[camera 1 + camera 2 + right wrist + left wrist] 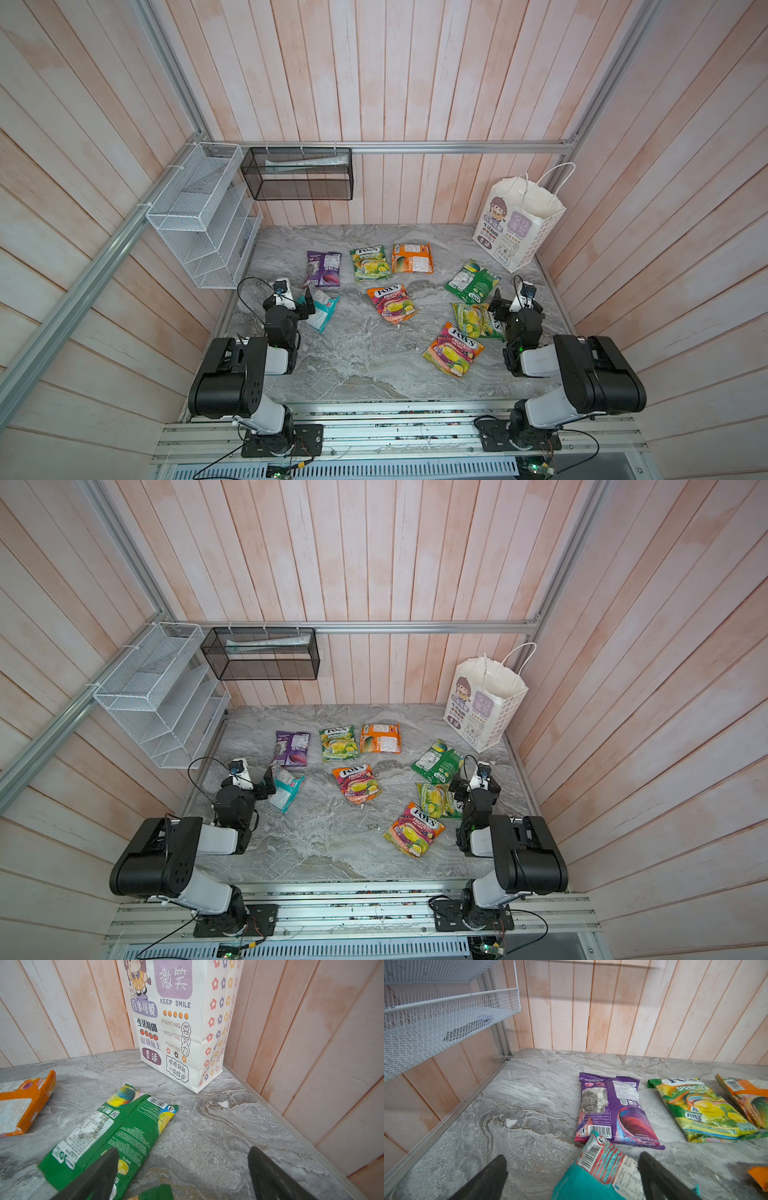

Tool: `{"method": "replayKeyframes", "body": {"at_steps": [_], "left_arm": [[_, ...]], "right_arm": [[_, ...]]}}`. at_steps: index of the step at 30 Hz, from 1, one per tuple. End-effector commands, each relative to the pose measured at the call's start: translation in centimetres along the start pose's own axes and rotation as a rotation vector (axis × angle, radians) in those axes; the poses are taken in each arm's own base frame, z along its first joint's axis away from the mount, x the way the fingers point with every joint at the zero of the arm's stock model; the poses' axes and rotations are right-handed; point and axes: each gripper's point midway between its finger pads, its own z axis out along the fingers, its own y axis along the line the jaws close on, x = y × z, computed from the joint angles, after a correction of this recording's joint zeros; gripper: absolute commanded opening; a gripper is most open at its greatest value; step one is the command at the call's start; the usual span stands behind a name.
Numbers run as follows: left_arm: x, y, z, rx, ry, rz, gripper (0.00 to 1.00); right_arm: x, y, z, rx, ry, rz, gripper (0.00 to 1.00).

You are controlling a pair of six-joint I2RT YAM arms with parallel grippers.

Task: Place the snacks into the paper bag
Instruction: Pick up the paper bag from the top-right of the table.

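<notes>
Both wide apart, nothing clamped: left tool (573,1159) is hovering over the flat teal glossy pouch (581,1186), right tool (182,1151) is hanging with one finger above the flat green glossy pouch (124,1136). Remaining candy pouches (390,304) are lying scattered mid-frame on the grey marble counter (353,365). Tall white paper carrier bag (511,232) is standing upright and open at upper right in both top views.
</notes>
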Motion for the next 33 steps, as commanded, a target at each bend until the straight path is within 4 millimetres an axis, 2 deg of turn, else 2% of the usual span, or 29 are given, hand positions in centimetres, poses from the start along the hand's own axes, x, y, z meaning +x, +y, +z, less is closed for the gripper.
{"method": "replayKeyframes", "body": {"at_steps": [1, 7, 11, 14, 16, 18, 21, 22, 25, 27, 29, 30, 32, 33], "left_arm": [[-0.8, -0.1, 0.0, 0.014, -0.023, -0.007, 1.00], [-0.8, -0.1, 0.0, 0.012, -0.025, -0.004, 1.00], [-3.3, -0.3, 0.7, -0.137, 0.030, 0.064, 1.00], [-6.8, -1.4, 1.0, -0.193, 0.070, -0.021, 1.00], [-9.2, -3.8, 0.8, -0.073, 0.097, -0.150, 1.00], [-12.1, -6.1, -0.1, 0.055, 0.125, -0.272, 1.00], [-15.2, -7.2, -1.9, 0.114, 0.189, -0.509, 1.00], [-16.1, -7.8, -2.4, 0.166, 0.209, -0.549, 1.00], [-19.0, -10.7, -4.6, 0.394, 0.239, -0.562, 1.00], [-20.3, -12.7, -6.5, 0.554, 0.244, -0.498, 1.00], [-20.9, -14.2, -8.6, 0.675, 0.222, -0.408, 1.00], [-21.0, -14.3, -9.3, 0.691, 0.200, -0.376, 1.00], [-21.0, -14.2, -10.4, 0.685, 0.162, -0.358, 1.00], [-21.1, -14.5, -11.1, 0.713, 0.148, -0.350, 1.00]], "right_arm": [[-0.8, 0.1, 0.2, 0.002, -0.020, -0.004, 0.98], [-0.8, 0.1, 0.2, 0.003, -0.021, -0.004, 0.98], [-0.8, 0.0, 0.3, 0.003, -0.021, 0.003, 0.98], [-1.3, -0.6, -0.2, 0.034, -0.047, 0.016, 0.98], [-3.3, -1.4, -1.6, 0.073, -0.133, 0.045, 0.98], [-5.1, -2.1, -2.1, 0.127, -0.124, 0.071, 0.98], [-7.8, -5.1, -2.8, 0.306, -0.092, 0.237, 0.98], [-8.5, -5.4, -3.1, 0.326, -0.089, 0.254, 0.98], [-11.8, -5.6, -4.2, 0.295, -0.160, 0.339, 0.98], [-14.2, -5.6, -4.3, 0.236, -0.208, 0.406, 0.98], [-15.7, -7.6, -3.3, 0.266, -0.179, 0.522, 0.98], [-16.0, -8.7, -2.5, 0.292, -0.134, 0.584, 0.98], [-16.2, -9.8, -1.0, 0.300, -0.062, 0.683, 0.98], [-17.0, -9.7, -0.1, 0.284, -0.048, 0.699, 0.98]]}}
